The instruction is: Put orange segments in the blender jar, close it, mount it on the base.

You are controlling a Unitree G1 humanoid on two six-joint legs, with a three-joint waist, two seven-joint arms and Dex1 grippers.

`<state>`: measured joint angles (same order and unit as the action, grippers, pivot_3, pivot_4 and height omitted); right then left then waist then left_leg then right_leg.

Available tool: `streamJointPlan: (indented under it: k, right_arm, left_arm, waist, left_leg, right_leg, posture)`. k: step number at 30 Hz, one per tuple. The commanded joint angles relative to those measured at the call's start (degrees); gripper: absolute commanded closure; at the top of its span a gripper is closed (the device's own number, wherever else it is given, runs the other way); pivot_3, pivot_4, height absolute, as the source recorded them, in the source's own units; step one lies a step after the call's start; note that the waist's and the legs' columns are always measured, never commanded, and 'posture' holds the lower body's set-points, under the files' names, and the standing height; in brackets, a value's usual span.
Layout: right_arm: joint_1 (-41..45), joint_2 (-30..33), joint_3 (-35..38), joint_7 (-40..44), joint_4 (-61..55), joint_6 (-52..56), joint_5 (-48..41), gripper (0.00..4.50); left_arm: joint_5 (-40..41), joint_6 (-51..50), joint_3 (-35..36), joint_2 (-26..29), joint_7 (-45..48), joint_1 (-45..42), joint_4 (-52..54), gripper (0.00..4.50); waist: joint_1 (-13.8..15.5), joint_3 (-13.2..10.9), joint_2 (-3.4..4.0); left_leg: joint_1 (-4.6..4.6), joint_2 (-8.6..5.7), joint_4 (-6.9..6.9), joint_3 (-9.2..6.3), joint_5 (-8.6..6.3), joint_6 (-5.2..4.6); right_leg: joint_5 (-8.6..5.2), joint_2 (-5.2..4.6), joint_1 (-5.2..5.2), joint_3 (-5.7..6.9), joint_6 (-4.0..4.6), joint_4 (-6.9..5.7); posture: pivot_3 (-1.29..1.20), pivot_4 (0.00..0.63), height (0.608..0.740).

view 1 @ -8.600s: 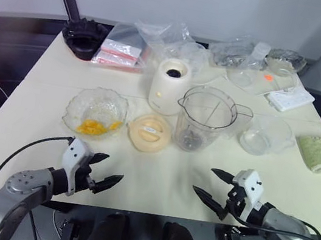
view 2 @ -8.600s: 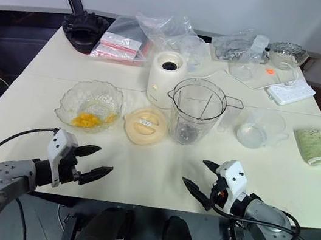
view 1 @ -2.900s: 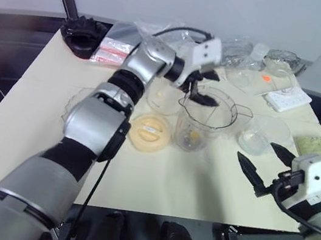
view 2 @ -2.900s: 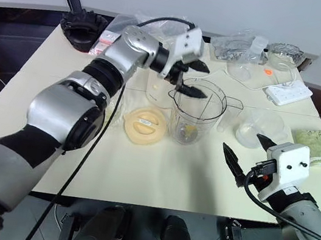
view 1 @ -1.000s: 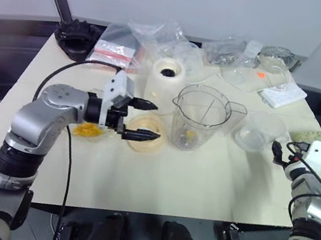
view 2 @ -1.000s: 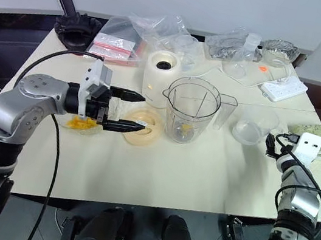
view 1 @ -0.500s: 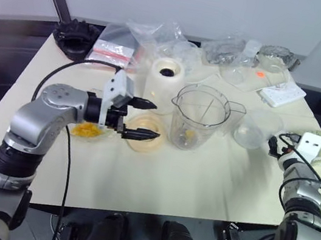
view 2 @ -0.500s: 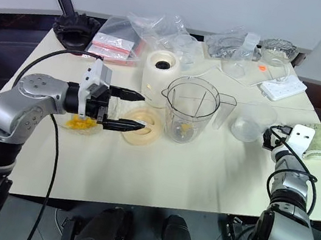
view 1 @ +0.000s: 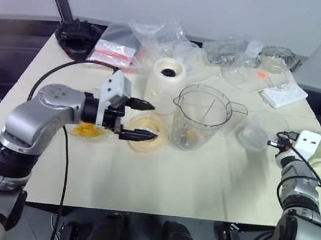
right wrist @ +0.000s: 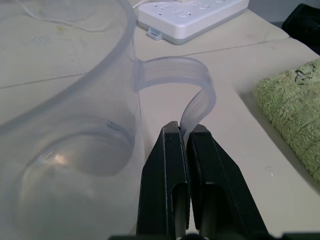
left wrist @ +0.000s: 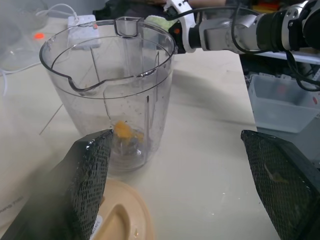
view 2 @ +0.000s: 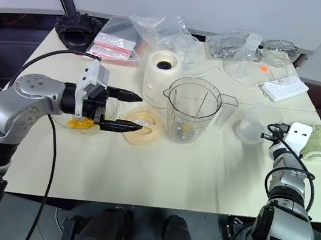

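Between the spread left fingers [left wrist: 85,170], beyond them, stands the blender jar [left wrist: 112,95].

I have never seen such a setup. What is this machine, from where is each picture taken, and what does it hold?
This is a humanoid robot with two arms, each ending in two black fingers. The two wide pictures come from cameras in its head, looking down on a table. The two close pictures come from cameras on its wrists. On the table stand a clear blender jar with an orange segment inside, a cream-white base, a pale-orange lid and a glass bowl of orange segments. The left fingers are open and empty, over the lid. The right fingers are shut on the handle of a clear cup.
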<state>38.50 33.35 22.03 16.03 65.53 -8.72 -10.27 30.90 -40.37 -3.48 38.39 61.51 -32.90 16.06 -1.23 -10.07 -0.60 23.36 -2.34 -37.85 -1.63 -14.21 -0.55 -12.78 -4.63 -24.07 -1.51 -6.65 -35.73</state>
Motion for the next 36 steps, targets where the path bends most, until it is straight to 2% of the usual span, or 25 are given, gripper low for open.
streamJointPlan:
  k: [1, 10, 17, 26, 36]
  right_arm:
    - [1.7, 1.8, -0.5, -0.3, -3.3, -1.4, 0.3, 4.47]
    - [9.1, 8.1, -4.6, 4.5, -16.3, 3.6, 2.0, 4.47]
    - [17.5, 11.9, -9.0, 9.7, -20.7, 7.8, 4.1, 4.47]
    - [23.1, 11.6, -16.1, 16.7, -27.8, 8.2, 7.8, 4.47]
    - [22.2, 11.1, -20.2, 20.3, -32.8, 4.4, 11.0, 4.47]
  left_arm:
    - [2.7, -1.3, 2.9, 0.6, -0.4, -2.6, -0.1, 0.24]
    - [4.5, -3.1, 3.9, 0.7, -0.7, -6.5, -3.1, 0.24]
    - [4.3, -2.5, 3.5, 0.5, 0.0, -8.0, -5.2, 0.24]
    - [6.7, -3.5, 4.3, -1.1, -1.3, -8.0, -5.2, 0.24]
    - [7.7, -3.5, 4.7, -1.0, -2.5, -6.0, -4.0, 0.24]
  waist:
    - [0.0, 0.0, 0.00]
    - [-0.3, -0.4, 0.66]
    - [-0.3, -0.4, 0.64]
    - [-0.1, -0.5, 0.64]
    - [0.2, -0.5, 0.63]
  left_leg:
    - [0.00, 0.00, 0.00, 0.00, 0.00, 0.00]
    - [0.02, -0.01, -0.01, 0.06, 0.00, 0.00]
    - [0.04, 0.01, 0.08, 0.04, 0.00, 0.00]
    - [0.11, 0.00, 0.07, 0.07, 0.01, 0.01]
    - [0.12, -0.02, 0.07, 0.07, 0.02, 0.03]
  right_leg:
    - [0.00, 0.00, 0.00, 0.00, 0.00, 0.00]
    - [0.01, -0.01, -0.04, -0.02, -0.03, -0.01]
    - [0.01, 0.04, -0.15, -0.02, -0.02, -0.06]
    - [0.01, 0.00, -0.26, -0.04, -0.03, -0.06]
    - [0.01, -0.04, -0.26, -0.04, -0.02, -0.06]
  posture:
    - [0.00, 0.150, 0.740]
    - [0.00, 0.150, 0.740]
    - [0.00, 0.150, 0.740]
    - [0.00, 0.150, 0.740]
    - [0.00, 0.150, 0.740]
